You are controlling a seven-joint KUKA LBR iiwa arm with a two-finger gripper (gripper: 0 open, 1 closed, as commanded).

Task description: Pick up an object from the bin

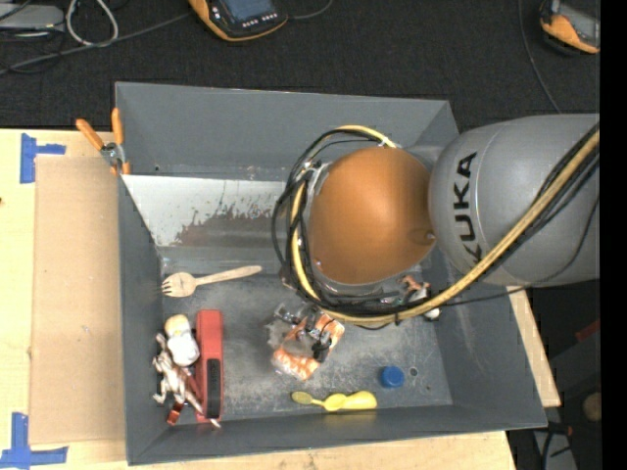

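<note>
1. Risking clipping the red block [209, 355] at the bin's [137, 292] left on a wide swing.
2. Hovering the gripper [312, 329] right over the crumpled orange thing [294, 361] mid-bin, can't tell if open or closed, possibly slipping off.
3. Maybe nudging the yellow spoon [338, 399] away.

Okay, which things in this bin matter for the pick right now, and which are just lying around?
In play:
- end effector, low over the middle of the bin
- orange and white crumpled thing beneath it

Lying about:
- wooden fork, upper left
- red bar and pale toy figures, left side
- yellow spoon, near edge
- blue cap, right of the spoon
</note>
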